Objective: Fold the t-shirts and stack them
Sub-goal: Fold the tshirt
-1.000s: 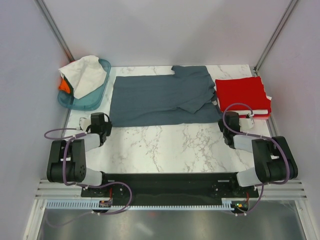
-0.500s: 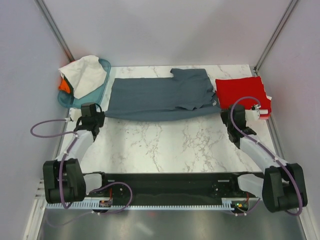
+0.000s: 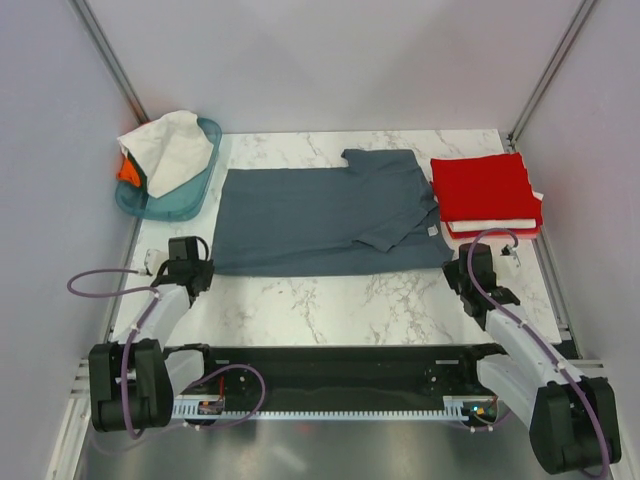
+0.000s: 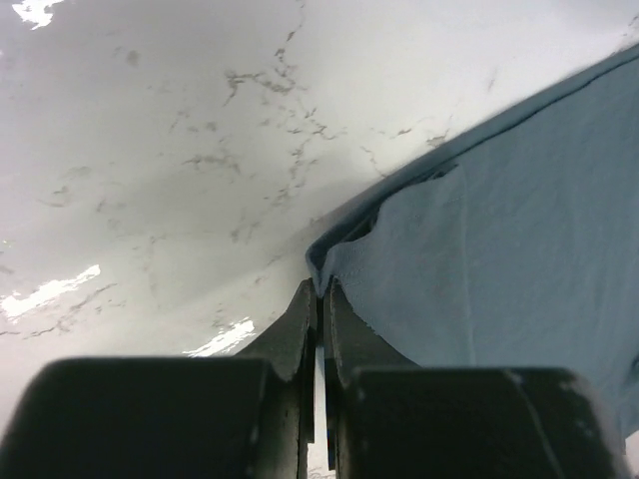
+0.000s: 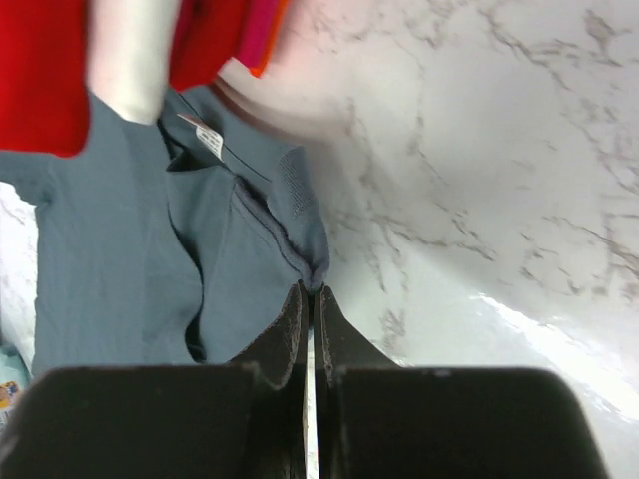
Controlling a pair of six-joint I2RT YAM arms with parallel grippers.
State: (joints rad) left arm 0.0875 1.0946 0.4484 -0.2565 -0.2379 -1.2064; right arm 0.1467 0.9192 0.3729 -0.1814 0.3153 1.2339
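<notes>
As arms stretch low, L claw (image 4: 319,291), R claw (image 5: 312,295) clamped on t-shirt (image 3: 320,215) corners

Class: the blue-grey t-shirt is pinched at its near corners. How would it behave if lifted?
Probably floppy: the blue-grey t-shirt puckers where the left gripper pinches it. Likely light: thin cloth, lying flat on the table. Held also by the right gripper, its middle would probably sag between them.

Slate-grey t-shirt (image 3: 320,220) flat in the middle, folded red t-shirt (image 3: 484,187) just beside, right
</notes>
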